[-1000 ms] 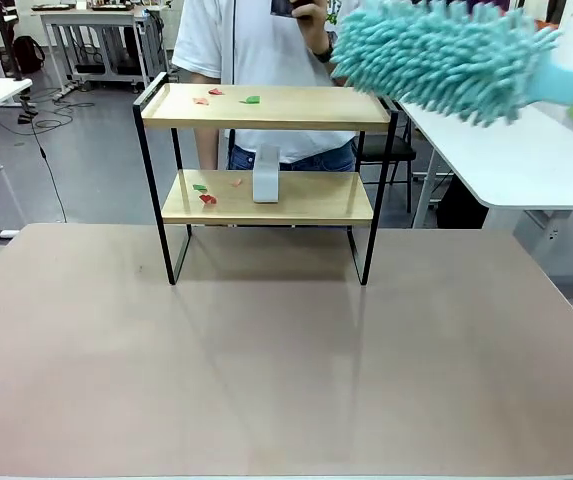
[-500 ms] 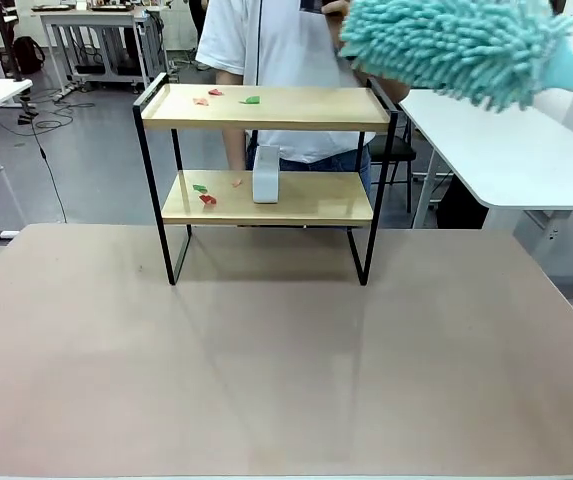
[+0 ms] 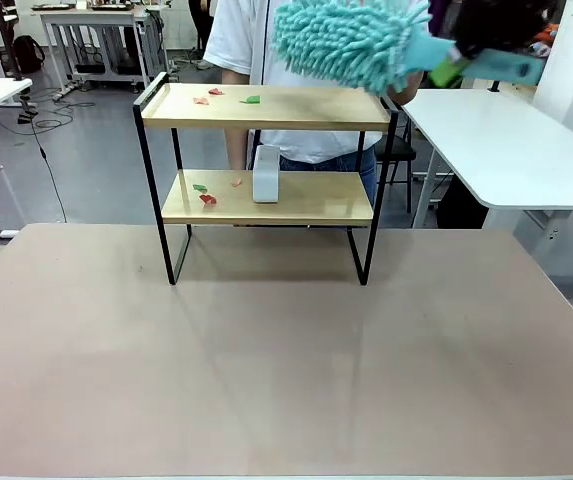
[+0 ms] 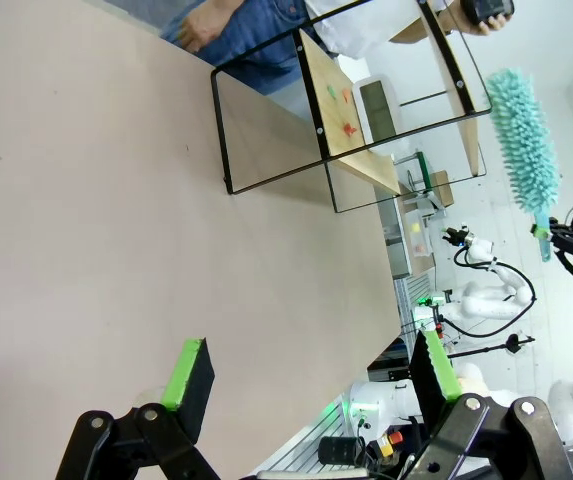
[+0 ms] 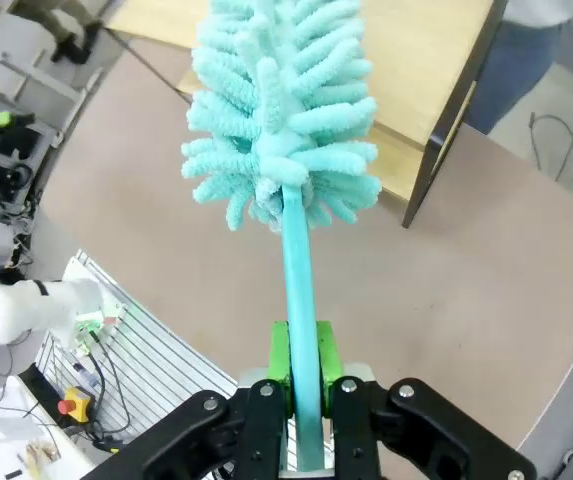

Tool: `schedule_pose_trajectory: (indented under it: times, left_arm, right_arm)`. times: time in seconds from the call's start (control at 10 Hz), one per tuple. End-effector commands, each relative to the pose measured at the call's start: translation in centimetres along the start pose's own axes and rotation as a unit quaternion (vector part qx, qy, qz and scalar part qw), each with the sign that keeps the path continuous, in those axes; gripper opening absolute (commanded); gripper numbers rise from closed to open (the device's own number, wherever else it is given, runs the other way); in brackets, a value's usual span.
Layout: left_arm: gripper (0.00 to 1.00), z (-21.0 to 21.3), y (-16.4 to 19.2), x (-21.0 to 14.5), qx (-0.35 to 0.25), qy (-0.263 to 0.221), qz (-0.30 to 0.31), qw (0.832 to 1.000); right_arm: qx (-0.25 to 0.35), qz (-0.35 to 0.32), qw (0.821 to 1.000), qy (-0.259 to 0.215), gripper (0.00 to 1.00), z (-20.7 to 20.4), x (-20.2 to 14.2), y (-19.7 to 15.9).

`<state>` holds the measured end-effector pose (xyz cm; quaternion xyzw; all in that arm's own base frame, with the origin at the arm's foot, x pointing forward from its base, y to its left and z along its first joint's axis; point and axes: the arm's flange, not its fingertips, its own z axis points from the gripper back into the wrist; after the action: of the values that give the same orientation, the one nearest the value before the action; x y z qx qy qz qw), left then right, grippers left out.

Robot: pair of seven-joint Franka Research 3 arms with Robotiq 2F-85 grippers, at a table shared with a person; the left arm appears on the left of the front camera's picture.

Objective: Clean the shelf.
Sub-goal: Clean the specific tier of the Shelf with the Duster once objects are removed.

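Two pads (image 5: 279,352) pinch duster (image 5: 278,120) (left gripper (image 4: 311,352) agape).

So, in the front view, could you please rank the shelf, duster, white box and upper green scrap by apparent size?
1. shelf
2. duster, possibly enlarged by nearness
3. white box
4. upper green scrap

a robotics lab or workshop: plain white tables (image 3: 526,150) stand around a grey floor (image 3: 96,185), black cables (image 3: 46,122) trail loose across it, a far workbench (image 3: 96,18) carries gear, and a red stop button (image 5: 70,404) on a yellow box sits beside tangled wires (image 5: 101,368) and a white metal grid (image 5: 156,340).
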<state>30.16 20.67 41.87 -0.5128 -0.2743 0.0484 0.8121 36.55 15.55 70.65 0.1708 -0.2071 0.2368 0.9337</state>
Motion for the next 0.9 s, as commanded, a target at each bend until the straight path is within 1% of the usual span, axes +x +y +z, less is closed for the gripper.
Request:
schedule_pose_trajectory:
  times: [0.0,0.1,0.3,0.5,0.6,0.8]
  left_arm:
    - [1.00,-0.2,-0.1,0.0,-0.012,-0.009,-0.011,1.000]
    - [1.00,-0.2,-0.1,0.0,-0.012,-0.009,-0.011,1.000]
    - [1.00,-0.2,-0.1,0.0,-0.012,-0.009,-0.011,1.000]
    - [1.00,-0.2,-0.1,0.0,-0.012,-0.009,-0.011,1.000]
    - [1.00,-0.2,-0.1,0.0,-0.012,-0.009,-0.011,1.000]
    - [1.00,-0.2,-0.1,0.0,-0.012,-0.009,-0.011,1.000]
  right_arm:
    - [-0.028,-0.041,0.999,-0.013,0.07,-0.8,1.9,-0.3]
    - [-0.031,-0.049,0.998,-0.021,0.07,-1.7,2.5,-0.5]
    - [-0.033,-0.052,0.998,-0.023,0.07,-5.4,4.3,-0.7]
    - [-0.050,-0.032,0.997,-0.048,0.07,-7.6,6.0,-1.0]
    - [-0.034,0.002,0.999,-0.026,0.07,-10.6,7.9,-0.3]
    - [-0.032,0.006,0.999,-0.024,0.07,-10.8,8.0,-0.2]
